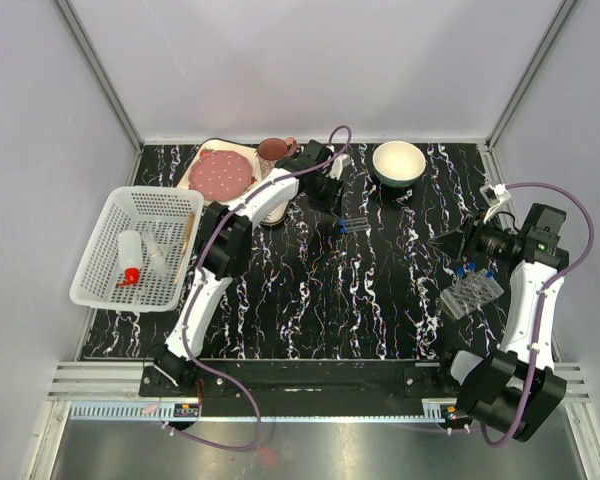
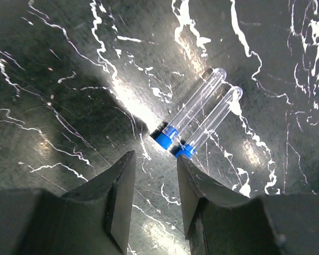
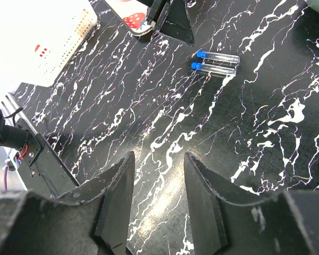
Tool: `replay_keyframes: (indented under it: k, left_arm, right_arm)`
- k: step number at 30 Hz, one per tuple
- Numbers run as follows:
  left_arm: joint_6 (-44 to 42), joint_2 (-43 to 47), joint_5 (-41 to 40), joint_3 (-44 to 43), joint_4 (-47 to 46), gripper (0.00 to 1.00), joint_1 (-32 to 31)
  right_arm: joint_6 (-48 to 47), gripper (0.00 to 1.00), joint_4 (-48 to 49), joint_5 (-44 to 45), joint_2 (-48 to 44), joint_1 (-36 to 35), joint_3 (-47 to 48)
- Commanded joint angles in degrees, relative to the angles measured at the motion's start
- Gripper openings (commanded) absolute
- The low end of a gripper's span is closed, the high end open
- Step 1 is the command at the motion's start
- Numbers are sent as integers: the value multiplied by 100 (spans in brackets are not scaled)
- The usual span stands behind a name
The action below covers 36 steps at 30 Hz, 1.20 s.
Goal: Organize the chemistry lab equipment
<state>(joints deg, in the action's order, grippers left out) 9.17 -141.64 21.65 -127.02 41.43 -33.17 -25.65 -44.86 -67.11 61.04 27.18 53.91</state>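
Two clear blue-capped test tubes lie side by side on the black marbled table. In the left wrist view the tubes rest just beyond my left gripper, which is open and empty, its right fingertip close to one blue cap. From above, the left gripper hangs a little behind the tubes. My right gripper is also open and empty, over bare table well short of the tubes. It sits at the right, behind the clear tube rack, which holds blue-capped tubes.
A white basket at the left holds the white squeeze bottle with the red nozzle and a thin wooden stick. The strawberry-print tray with a pink plate and a white bowl stand along the back edge.
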Motion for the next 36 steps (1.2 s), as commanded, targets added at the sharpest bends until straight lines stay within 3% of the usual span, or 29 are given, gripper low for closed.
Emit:
replay_keyframes:
  k: [1, 6, 10, 12, 13, 14, 15, 19, 22, 30, 36]
  left_arm:
    - [287, 643, -143, 167, -547, 40, 91]
    - [287, 2428, -564, 2408, -2014, 51, 126]
    - [59, 4287, -1091, 3629, -2568, 58, 170]
    - [67, 5090, -1530, 4709, -2972, 69, 223]
    - [94, 5921, -1654, 5078, -3383, 76, 319]
    - [120, 6329, -1742, 5778, -3544, 92, 398]
    - [242, 6716, -1760, 6090, -3789, 99, 495]
    - [647, 8473, -1155, 7181, -3652, 99, 1678]
    - [385, 9143, -794, 7577, -3037, 99, 2181]
    - [-195, 9937, -891, 8466, -2395, 99, 2227]
    - [-345, 9753, -795, 8317, -2262, 99, 2227]
  right_arm:
    - [-142, 48, -66, -320, 171, 33, 5]
    - [-888, 48, -830, -58, 821, -457, 689]
    - [-1555, 50, -1340, 996, 1715, -1835, 1559]
    - [-1767, 52, -1639, 1620, 2112, -2294, 2174]
    - [-1925, 52, -1727, 2083, 2541, -2496, 2376]
    - [-1978, 52, -1823, 2314, 2754, -2933, 2787]
    - [-2031, 52, -1868, 2517, 2947, -3094, 2974]
    - [-2556, 52, -1894, 3116, 4062, -3833, 3957]
    - [-3110, 57, -1948, 3195, 4660, -4202, 4512]
    - [-4764, 61, -2484, 3292, 5927, -4432, 5560]
    - [-4467, 59, -2167, 3644, 6796, -4432, 6455]
